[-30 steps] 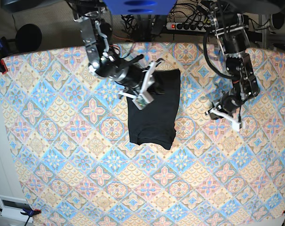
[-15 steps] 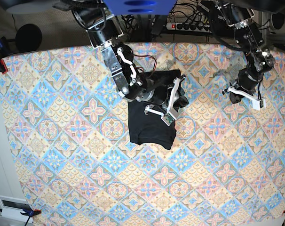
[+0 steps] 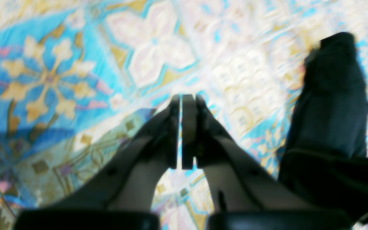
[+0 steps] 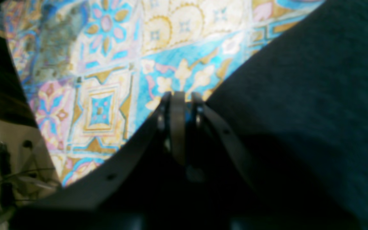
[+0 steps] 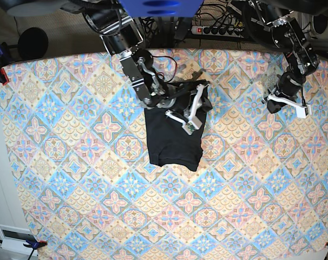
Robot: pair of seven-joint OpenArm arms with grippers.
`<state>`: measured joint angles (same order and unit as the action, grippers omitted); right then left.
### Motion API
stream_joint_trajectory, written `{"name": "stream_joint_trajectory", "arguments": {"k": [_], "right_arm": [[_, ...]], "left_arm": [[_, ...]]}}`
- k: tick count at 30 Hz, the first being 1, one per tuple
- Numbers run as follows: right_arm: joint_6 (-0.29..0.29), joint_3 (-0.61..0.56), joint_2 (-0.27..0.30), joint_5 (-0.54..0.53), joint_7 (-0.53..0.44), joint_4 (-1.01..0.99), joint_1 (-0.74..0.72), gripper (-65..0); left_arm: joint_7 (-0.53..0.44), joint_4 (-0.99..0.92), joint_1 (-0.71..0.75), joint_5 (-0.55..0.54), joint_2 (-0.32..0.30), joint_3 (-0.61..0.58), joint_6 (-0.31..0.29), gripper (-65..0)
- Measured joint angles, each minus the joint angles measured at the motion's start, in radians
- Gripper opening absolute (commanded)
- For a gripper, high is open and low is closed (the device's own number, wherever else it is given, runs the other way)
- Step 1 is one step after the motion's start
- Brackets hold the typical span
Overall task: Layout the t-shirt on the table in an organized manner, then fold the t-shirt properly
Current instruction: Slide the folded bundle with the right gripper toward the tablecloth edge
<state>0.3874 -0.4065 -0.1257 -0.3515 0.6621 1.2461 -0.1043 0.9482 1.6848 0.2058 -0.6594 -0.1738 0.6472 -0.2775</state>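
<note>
No containers in view. Shirt (image 5: 173,135) lies folded into a compact dark rectangle on the patterned tabletop (image 5: 72,179), near its far middle. Right pincer (image 5: 192,115) sits over the shirt's far right part; jaws pressed together, and whether any cloth is caught between them can't be told. Left pincer (image 5: 286,103) hangs over bare tabletop well right of the shirt, jaws together, nothing held.

Base view alone shows the whole shirt outline and both arms. Right wrist view shows the shirt (image 4: 299,95) edge running diagonally beside the pincer (image 4: 178,99) tips, patterned cloth (image 4: 107,80) beyond. Left wrist view, blurry, shows the pincer (image 3: 184,102) over tabletop (image 3: 59,80), with a dark blurred shape (image 3: 331,105) at right, unidentifiable.
</note>
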Motion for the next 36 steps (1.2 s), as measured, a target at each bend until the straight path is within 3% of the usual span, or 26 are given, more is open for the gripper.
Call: {"name": "stream_joint_trajectory", "arguments": {"k": [6,10,15,26,36], "right_arm": [[0.011,0.226,0.067,-0.045,-0.05,0.017,0.046,-62.0],[0.035,0.272,0.09,-0.062,-0.056,0.017,0.055,-62.0],[0.047,0.327,0.164,-0.084,-0.072,0.018,0.054,-61.9],[0.046,0.352,0.331,-0.098,-0.092,0.024,0.042,-61.7],[0.014,0.348,0.358,-0.047,-0.047,0.065,0.02,-61.8]], "left_arm": [[-0.004,0.0,-0.006,-0.004,0.0,-0.001,-0.003,-64.8],[-0.004,0.0,-0.006,-0.003,-0.001,-0.001,0.0,-64.8],[-0.004,0.0,-0.012,-0.004,0.0,-0.004,-0.003,-64.8],[-0.004,0.0,-0.012,-0.004,0.0,-0.004,-0.003,-64.8],[-0.004,0.0,-0.012,-0.003,0.0,-0.006,-0.003,-64.8]]}}
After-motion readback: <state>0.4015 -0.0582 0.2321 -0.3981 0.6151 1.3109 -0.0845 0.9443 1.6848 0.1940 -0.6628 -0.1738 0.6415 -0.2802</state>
